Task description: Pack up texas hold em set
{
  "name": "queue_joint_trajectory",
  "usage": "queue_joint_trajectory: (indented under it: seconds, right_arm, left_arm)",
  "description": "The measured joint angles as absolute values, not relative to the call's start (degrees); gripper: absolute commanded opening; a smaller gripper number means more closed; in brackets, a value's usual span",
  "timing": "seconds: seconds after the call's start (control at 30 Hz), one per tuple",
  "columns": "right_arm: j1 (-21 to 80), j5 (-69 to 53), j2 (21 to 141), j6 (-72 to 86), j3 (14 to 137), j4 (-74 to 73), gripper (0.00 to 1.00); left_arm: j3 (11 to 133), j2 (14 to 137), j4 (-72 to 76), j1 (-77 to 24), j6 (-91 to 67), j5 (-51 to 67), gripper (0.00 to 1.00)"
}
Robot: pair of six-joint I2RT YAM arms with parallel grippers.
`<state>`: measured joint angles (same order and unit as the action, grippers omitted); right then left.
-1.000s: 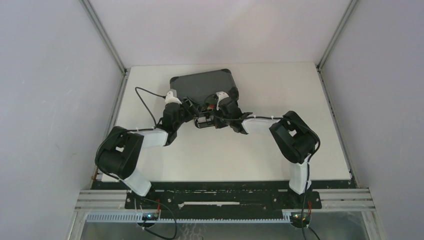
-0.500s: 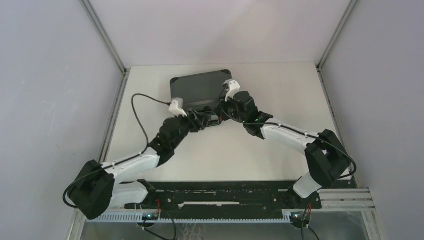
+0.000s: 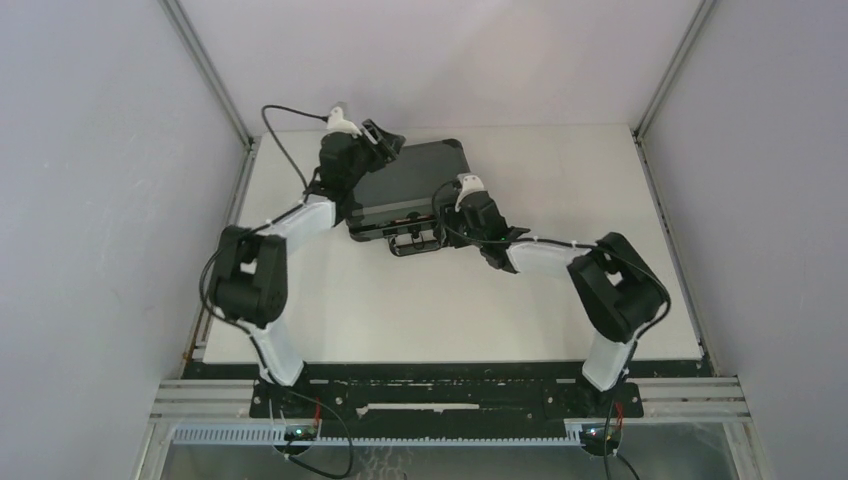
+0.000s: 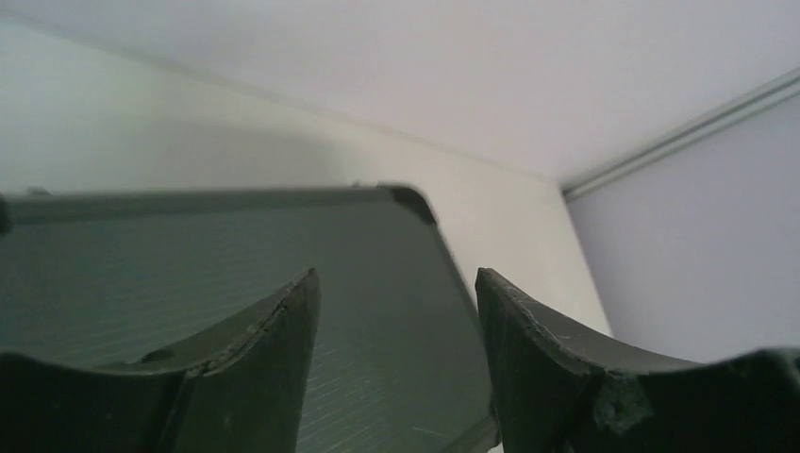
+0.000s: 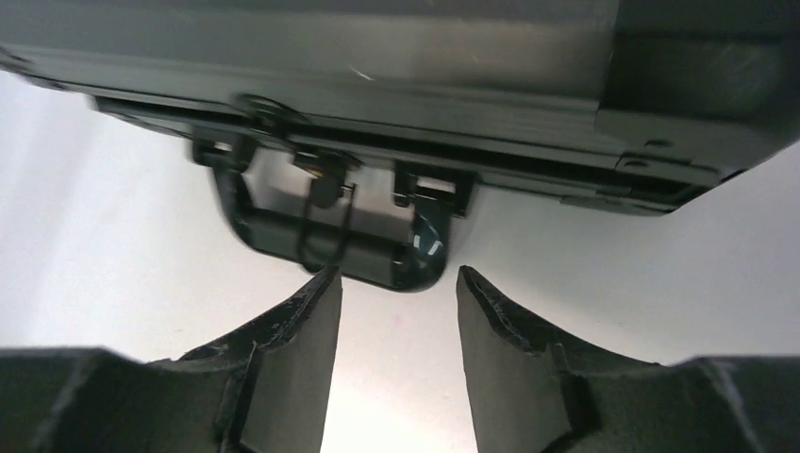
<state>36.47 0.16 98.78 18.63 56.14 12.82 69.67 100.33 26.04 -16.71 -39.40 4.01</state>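
**Case shut on the table, both my grippers open**

The briefcase [image 3: 405, 180] lies flat on the far middle part of the white table [image 3: 560, 180], a little turned, with its lid down. Its handle [image 5: 335, 250] points toward my bases. No chips, cards or dice can be seen outside it.

My left gripper [image 4: 396, 283] is at the far left corner of the case, above the ribbed lid [image 4: 189, 255]. Its two fingers stand apart and nothing is between them. They do not touch the lid.

My right gripper [image 5: 398, 278] is at the near edge of the case, just to the right of the handle. The jaws are apart here too, and only bare table shows in the gap. The handle is very near the fingertips, but they do not hold it.
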Motion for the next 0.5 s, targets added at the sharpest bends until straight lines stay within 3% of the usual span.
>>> queue_joint_trajectory:
  seconds: [0.3,0.5]
  right_arm:
    - [36.99,3.44,112.99,18.68,66.52,8.21,0.56]
    - [37.87,8.97,118.63,17.15,75.96,-0.34,0.33]
  left_arm:
    - [73.8,113.38,23.16,-16.91,-41.71,10.81,0.68]
    - [72.73,113.36,25.5,-16.86,-42.68,11.81,0.68]
